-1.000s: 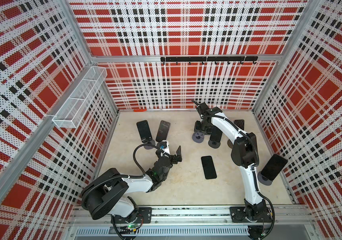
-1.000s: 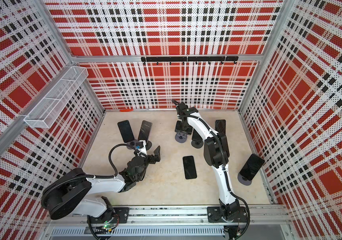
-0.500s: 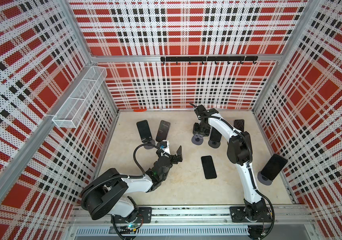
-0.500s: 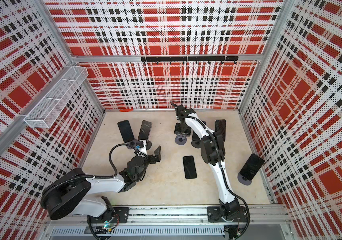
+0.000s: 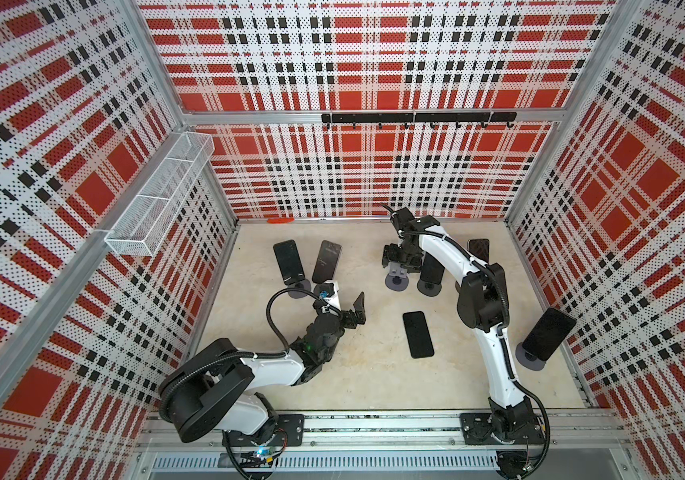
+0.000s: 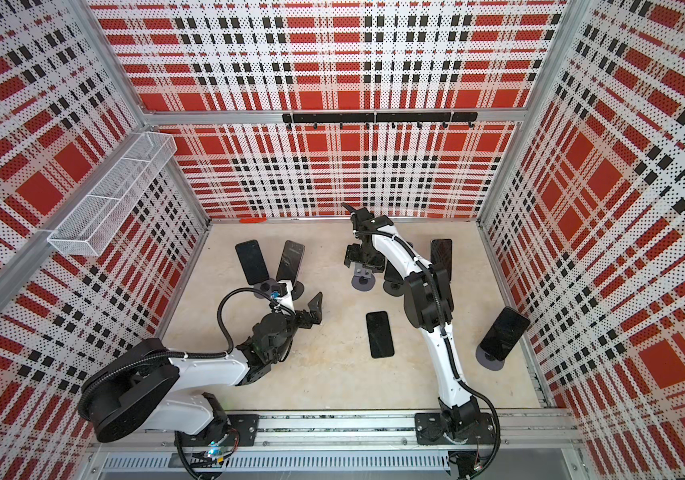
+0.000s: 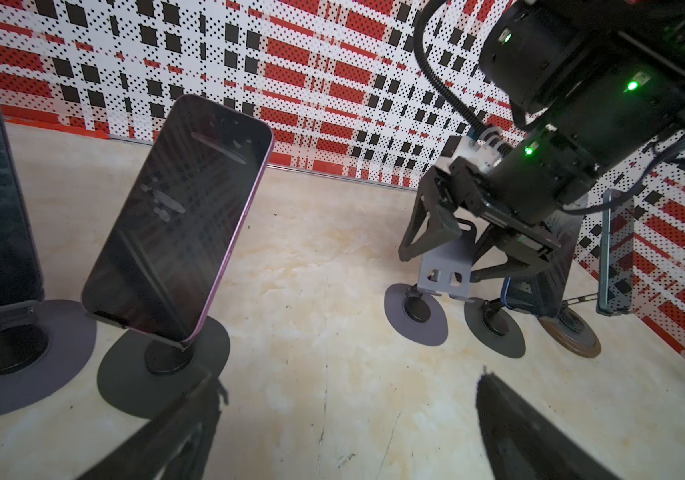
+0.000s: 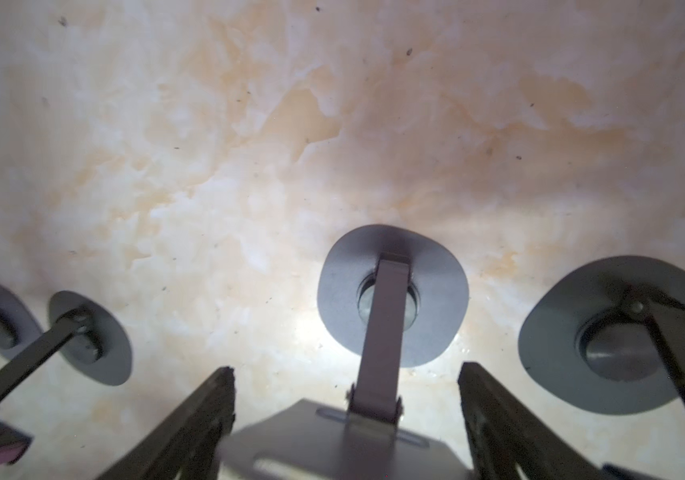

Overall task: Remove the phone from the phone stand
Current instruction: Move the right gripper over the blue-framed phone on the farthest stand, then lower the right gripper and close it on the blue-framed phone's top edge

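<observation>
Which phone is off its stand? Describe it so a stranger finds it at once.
Start at the beige table. Near its middle, between the left arm and the right arm, lies a phone. It alone lies flat on the table; the other phones lean on stands.

One phone (image 5: 417, 334) lies flat on the table (image 5: 374, 374), before a phone stand (image 5: 397, 279).

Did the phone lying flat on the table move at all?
No. The flat phone lies in the same spot, just as far from the front rail as before.
</observation>
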Robot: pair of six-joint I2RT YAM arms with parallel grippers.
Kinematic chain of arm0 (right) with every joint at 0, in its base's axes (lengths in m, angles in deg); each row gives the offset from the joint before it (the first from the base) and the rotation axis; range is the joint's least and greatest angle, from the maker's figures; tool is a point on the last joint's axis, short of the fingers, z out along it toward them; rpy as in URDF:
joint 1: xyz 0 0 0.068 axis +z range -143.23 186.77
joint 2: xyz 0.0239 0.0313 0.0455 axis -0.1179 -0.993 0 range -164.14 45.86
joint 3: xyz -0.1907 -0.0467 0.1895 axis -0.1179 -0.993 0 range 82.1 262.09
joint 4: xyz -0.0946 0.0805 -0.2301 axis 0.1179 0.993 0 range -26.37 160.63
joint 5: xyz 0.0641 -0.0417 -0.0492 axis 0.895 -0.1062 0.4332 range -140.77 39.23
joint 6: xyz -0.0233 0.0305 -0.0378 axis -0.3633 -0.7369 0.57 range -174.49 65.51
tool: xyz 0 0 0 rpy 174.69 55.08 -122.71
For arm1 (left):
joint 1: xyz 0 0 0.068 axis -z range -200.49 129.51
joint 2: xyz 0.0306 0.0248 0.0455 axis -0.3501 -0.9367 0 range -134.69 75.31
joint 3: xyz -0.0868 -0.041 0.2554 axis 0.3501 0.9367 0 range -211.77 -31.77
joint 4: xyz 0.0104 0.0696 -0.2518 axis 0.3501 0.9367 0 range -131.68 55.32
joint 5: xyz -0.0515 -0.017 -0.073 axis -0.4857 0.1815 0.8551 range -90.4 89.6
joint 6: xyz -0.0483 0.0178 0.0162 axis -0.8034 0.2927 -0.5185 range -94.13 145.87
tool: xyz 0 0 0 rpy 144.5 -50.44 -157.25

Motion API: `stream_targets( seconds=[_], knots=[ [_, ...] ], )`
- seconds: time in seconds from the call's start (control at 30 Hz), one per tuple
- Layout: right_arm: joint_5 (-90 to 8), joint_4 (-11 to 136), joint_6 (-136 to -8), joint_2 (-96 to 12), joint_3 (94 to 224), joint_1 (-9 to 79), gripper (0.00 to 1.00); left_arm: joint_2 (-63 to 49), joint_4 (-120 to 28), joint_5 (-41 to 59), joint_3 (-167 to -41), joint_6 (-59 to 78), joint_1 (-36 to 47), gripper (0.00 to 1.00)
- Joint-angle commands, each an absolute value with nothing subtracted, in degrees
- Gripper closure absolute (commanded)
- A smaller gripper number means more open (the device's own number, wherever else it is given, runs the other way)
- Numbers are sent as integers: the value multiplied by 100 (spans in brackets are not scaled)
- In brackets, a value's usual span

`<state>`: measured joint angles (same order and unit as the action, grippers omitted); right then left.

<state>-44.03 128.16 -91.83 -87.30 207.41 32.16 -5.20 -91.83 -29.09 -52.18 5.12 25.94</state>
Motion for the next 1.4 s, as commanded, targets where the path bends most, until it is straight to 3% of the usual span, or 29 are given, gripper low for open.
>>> stream_targets(
  seconds=[0.0,0.3,0.5,0.97,1.37],
  knots=[
    [-4148,12730,-9268,-7992,20677,3283,11,-456,-9319,-2966,-5155,495,2631,2],
    [-4886,12541,-9279,-6763,20203,3331,9,-700,-9327,-3112,-5232,558,2608,2],
    [-6105,12396,-9189,-6152,19867,3314,1,-757,-9319,-3187,-5284,674,2591,2],
    [-8099,12867,-9687,-6725,20080,3103,0,-703,-9325,-3196,-5260,728,2574,2],
    [-7434,13229,-9519,-7491,20475,2851,0,-708,-9318,-3101,-5286,690,2576,2]
  ],
)
